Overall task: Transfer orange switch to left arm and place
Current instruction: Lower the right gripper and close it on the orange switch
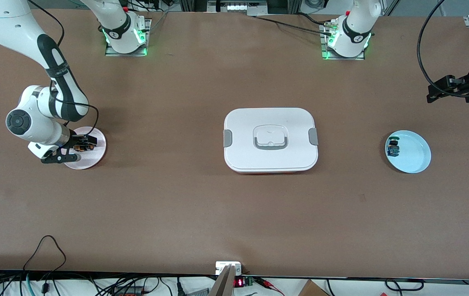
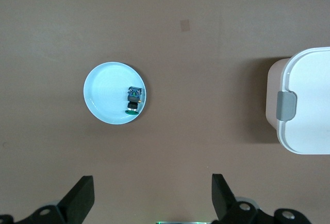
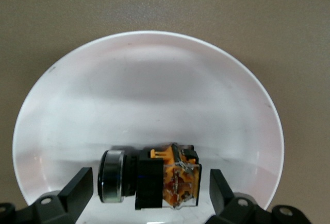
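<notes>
The orange switch (image 1: 80,146) lies on its side on a pale pink plate (image 1: 94,155) near the right arm's end of the table. My right gripper (image 1: 79,149) is low over that plate, open, with a finger on each side of the switch. In the right wrist view the switch (image 3: 154,178) lies between the fingers (image 3: 78,187) with small gaps, on the plate (image 3: 154,90). My left gripper (image 1: 437,89) is open and empty, up in the air at the left arm's end of the table. The white box (image 1: 270,139) stands mid-table between the two plates.
A light blue plate (image 1: 413,154) holds a blue-and-green switch (image 1: 393,148) near the left arm's end. The left wrist view shows that plate (image 2: 103,92), that switch (image 2: 134,99) and the box's end (image 2: 309,100), with my left gripper (image 2: 153,195) open. Cables lie along the front edge.
</notes>
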Action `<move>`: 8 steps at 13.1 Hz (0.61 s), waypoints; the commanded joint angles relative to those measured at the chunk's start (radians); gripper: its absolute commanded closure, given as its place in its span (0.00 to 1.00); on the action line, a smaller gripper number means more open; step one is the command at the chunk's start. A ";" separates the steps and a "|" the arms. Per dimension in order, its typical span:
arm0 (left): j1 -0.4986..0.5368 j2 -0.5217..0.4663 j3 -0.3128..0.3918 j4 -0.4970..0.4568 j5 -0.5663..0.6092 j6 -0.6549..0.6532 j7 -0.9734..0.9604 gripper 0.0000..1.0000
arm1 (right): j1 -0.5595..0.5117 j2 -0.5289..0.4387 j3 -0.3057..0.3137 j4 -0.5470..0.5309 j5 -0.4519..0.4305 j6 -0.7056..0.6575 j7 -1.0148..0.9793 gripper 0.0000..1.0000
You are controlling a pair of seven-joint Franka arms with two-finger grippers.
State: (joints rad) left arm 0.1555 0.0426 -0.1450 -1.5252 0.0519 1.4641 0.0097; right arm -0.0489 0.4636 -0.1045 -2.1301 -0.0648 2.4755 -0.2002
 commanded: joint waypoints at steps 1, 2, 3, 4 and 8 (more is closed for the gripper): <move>-0.001 0.007 0.001 0.023 -0.020 -0.022 0.001 0.00 | -0.011 0.012 0.009 -0.001 0.002 0.026 -0.016 0.00; -0.001 0.007 0.001 0.023 -0.020 -0.022 0.001 0.00 | -0.011 0.013 0.009 0.001 0.002 0.026 -0.016 0.00; -0.001 0.007 0.001 0.023 -0.020 -0.021 0.001 0.00 | -0.011 0.015 0.009 0.001 0.002 0.026 -0.015 0.00; -0.001 0.007 0.002 0.023 -0.020 -0.021 0.001 0.00 | -0.011 0.017 0.009 0.004 0.002 0.026 -0.015 0.05; -0.001 0.007 0.002 0.023 -0.020 -0.022 0.001 0.00 | -0.012 0.013 0.009 0.007 0.002 0.025 -0.013 0.43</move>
State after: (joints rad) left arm 0.1555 0.0426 -0.1450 -1.5252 0.0519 1.4640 0.0097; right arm -0.0488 0.4763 -0.1037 -2.1277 -0.0641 2.4934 -0.2010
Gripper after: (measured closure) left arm 0.000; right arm 0.260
